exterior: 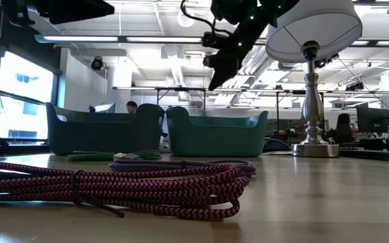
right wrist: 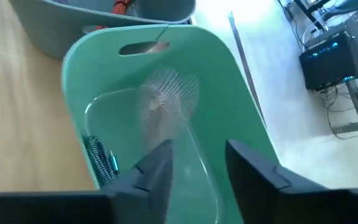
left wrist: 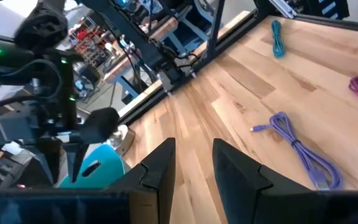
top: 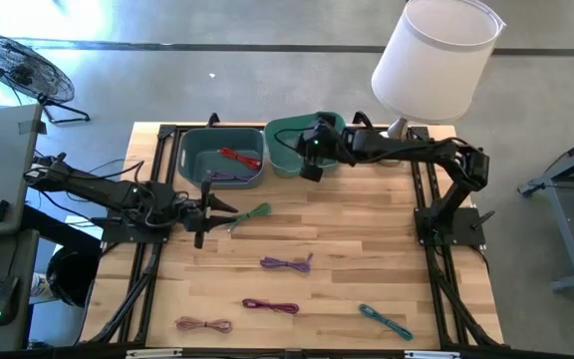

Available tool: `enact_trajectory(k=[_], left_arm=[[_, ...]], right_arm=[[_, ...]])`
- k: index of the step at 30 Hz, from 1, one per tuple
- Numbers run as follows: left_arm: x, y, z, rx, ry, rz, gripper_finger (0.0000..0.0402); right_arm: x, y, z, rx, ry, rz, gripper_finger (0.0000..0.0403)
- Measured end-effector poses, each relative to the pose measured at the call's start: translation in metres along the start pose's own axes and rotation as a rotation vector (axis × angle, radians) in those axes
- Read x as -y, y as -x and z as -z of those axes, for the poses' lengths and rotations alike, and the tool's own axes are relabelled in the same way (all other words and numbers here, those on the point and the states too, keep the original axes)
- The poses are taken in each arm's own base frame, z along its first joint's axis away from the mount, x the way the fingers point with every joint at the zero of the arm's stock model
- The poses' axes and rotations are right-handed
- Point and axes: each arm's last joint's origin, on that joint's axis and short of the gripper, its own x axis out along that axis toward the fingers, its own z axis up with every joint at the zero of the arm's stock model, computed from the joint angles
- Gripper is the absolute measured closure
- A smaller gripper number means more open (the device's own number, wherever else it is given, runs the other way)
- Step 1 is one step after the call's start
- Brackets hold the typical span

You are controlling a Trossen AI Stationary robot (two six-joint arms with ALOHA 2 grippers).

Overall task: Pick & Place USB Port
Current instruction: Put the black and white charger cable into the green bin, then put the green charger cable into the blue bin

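Several coiled USB cables lie on the wooden table: a green one [top: 252, 212], a purple one [top: 287, 262], a magenta one [top: 270, 305], a pink one [top: 204, 324] and a teal one [top: 385, 319]. My left gripper [top: 212, 207] is open and empty, just left of the green cable. My right gripper [top: 312, 150] is open and empty, above the green bin [top: 289, 150]. In the right wrist view its fingers [right wrist: 194, 165] stand over the bin's inside, where a dark teal cable [right wrist: 101, 158] lies on the floor. The left wrist view [left wrist: 194, 168] looks across the table at the purple cable [left wrist: 303, 149].
A grey-blue bin [top: 220, 155] left of the green bin holds a red cable [top: 237, 156] and a purple one. A white-shaded lamp [top: 434, 60] stands at the far right corner. Black frame rails run along both table sides. Bare wood lies in the table's middle.
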Motion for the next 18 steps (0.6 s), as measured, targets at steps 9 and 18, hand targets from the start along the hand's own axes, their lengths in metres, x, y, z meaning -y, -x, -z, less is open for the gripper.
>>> enact_trajectory(k=[9, 18], left_arm=[[0.004, -0.001, 0.01, -0.145, -0.009, -0.028, 0.0298], [0.0, -0.021, 0.002, -0.431, 0.067, 0.013, 0.0298]], right_arm=[[-0.024, 0.009, -0.008, 0.038, 0.039, -0.087, 0.0176], [-0.072, 0.033, -0.02, 0.088, 0.141, -0.161, 0.0172]])
